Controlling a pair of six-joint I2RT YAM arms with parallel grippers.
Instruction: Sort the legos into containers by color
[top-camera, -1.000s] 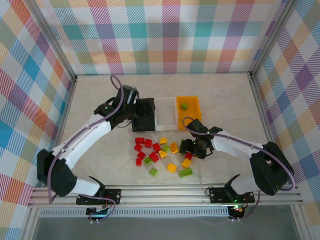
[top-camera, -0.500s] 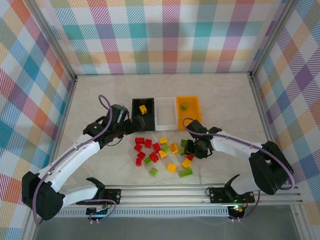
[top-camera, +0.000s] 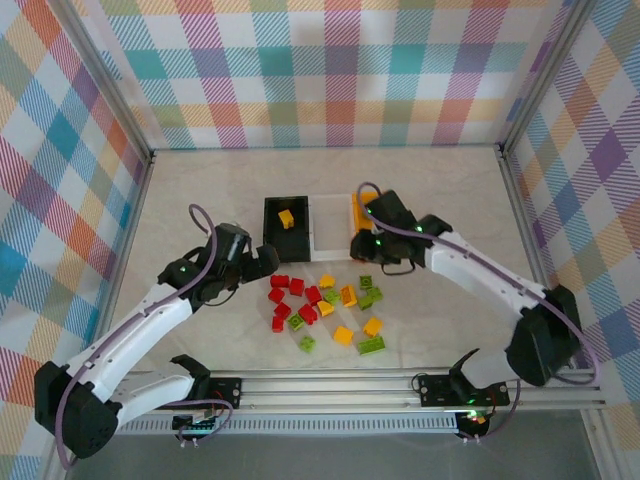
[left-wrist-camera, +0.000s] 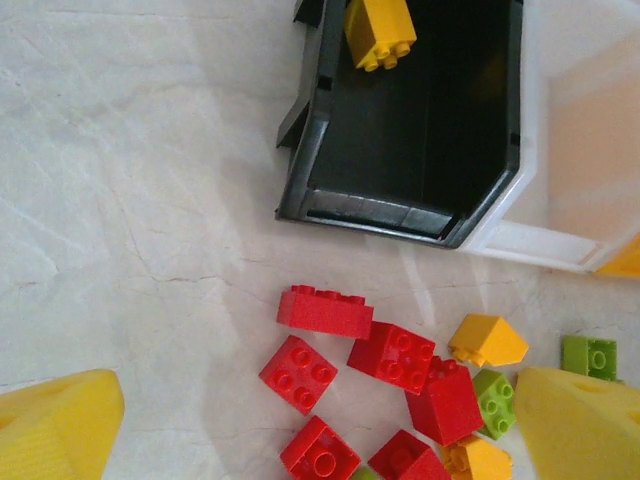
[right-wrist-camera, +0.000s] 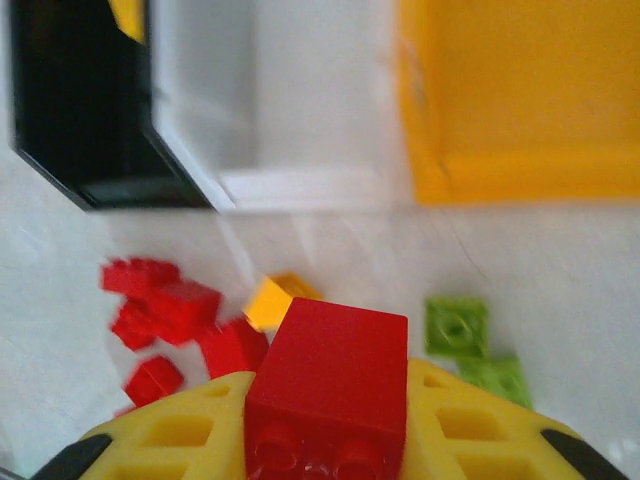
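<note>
The loose legos lie in a pile on the table: red ones (top-camera: 290, 296) to the left, yellow-orange (top-camera: 343, 335) and lime green (top-camera: 370, 345) to the right. The black bin (top-camera: 287, 232) holds one yellow brick (left-wrist-camera: 380, 30); beside it stand the white bin (top-camera: 330, 225) and the orange-yellow bin (top-camera: 357, 212), mostly hidden under my right arm. My right gripper (top-camera: 362, 245) is shut on a red brick (right-wrist-camera: 330, 385), hovering in front of the white and orange bins. My left gripper (top-camera: 268, 262) is open above the red bricks (left-wrist-camera: 325, 310), just in front of the black bin.
Metal rails border the marble tabletop (top-camera: 200, 190), with checkered walls behind. In the right wrist view, two green bricks (right-wrist-camera: 457, 327) lie below the orange bin (right-wrist-camera: 520, 100). Bare table stretches left of the black bin (left-wrist-camera: 400, 120).
My left arm pulled back from the black bin, leaving a yellow brick inside. My right gripper rose from the pile with a red brick and moved toward the bins.
</note>
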